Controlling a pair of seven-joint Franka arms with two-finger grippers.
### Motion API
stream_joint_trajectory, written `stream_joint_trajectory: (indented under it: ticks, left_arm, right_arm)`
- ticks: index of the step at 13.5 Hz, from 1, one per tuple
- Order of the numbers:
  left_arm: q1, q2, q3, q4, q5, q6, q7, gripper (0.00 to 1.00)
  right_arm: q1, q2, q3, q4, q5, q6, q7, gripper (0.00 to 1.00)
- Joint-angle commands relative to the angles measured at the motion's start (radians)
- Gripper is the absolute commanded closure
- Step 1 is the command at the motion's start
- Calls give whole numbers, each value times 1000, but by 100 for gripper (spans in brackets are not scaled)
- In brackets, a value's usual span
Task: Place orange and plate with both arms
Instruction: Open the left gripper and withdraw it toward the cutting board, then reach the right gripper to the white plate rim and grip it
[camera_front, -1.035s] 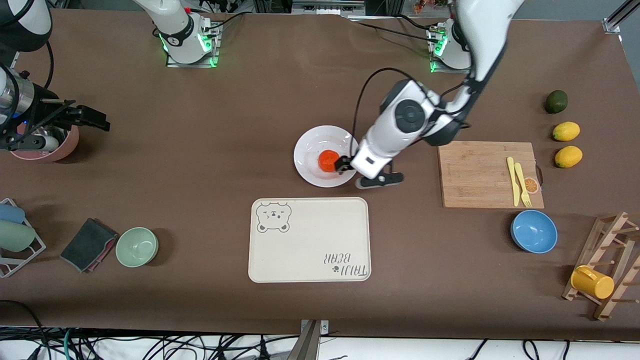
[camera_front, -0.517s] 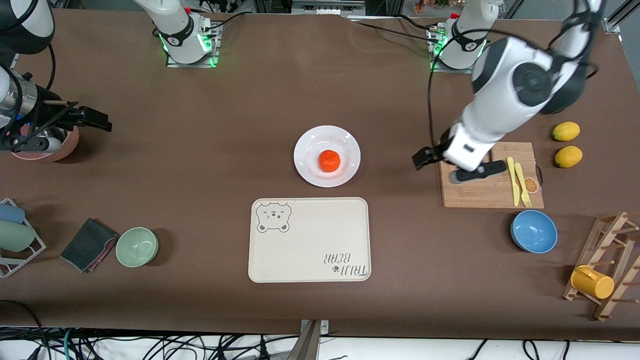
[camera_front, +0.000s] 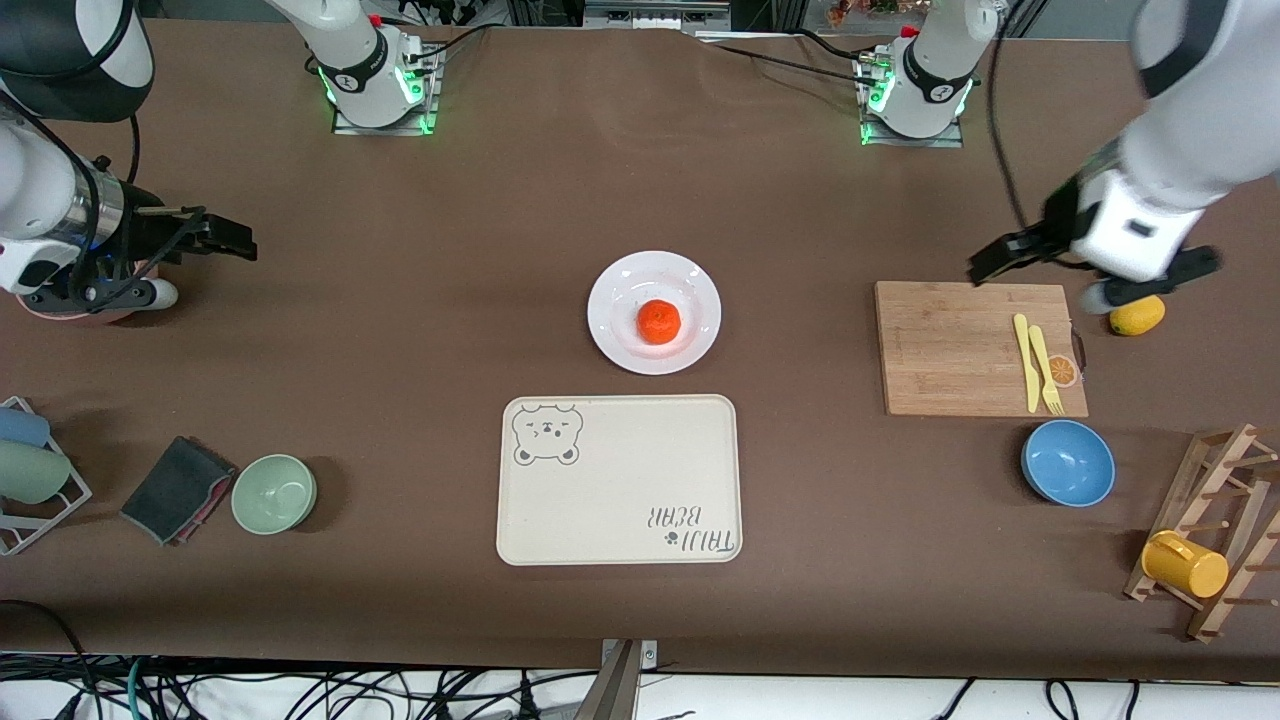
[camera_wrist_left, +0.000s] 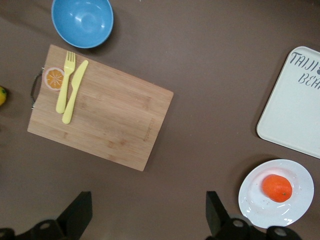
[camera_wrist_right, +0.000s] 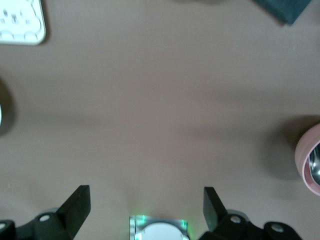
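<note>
Orange fruit: the orange (camera_front: 659, 321) sits in the middle of the plate (camera_front: 620, 296), white rim bare all round it.
Plate: on bare brown table, just farther from the front camera than the cream tray (camera_front: 619, 480), a strip of table between their edges.
Left gripper (camera_front: 1000, 258): up in the air, fingers wide and empty, over the table at the cutting board's (camera_front: 950, 350) edge; plate well apart from it.
Right gripper (camera_front: 215, 237): fingers wide, empty, over open table beside a pink bowl (camera_wrist_right: 311, 159).

surface: brown table (camera_front: 420, 330) | below edge: tangled cables (camera_front: 300, 695) on floor
</note>
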Motion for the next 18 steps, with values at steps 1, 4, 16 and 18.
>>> stream_joint_trajectory:
  ticks: [1, 4, 16, 18]
  left_arm:
    - [3, 27, 40, 119, 30, -112, 94, 0]
    - [3, 26, 63, 167, 30, -183, 171, 0]
    - [-9, 66, 38, 219, 156, -221, 179, 0]
    - [0, 63, 37, 182, 154, -211, 179, 0]
  right_arm:
    - [7, 9, 0, 28, 10, -55, -18, 0]
    - [6, 48, -1, 31, 25, -41, -29, 0]
    - [258, 435, 23, -37, 960, 457, -256, 1]
    - [300, 472, 25, -108, 1097, 534, -444, 1]
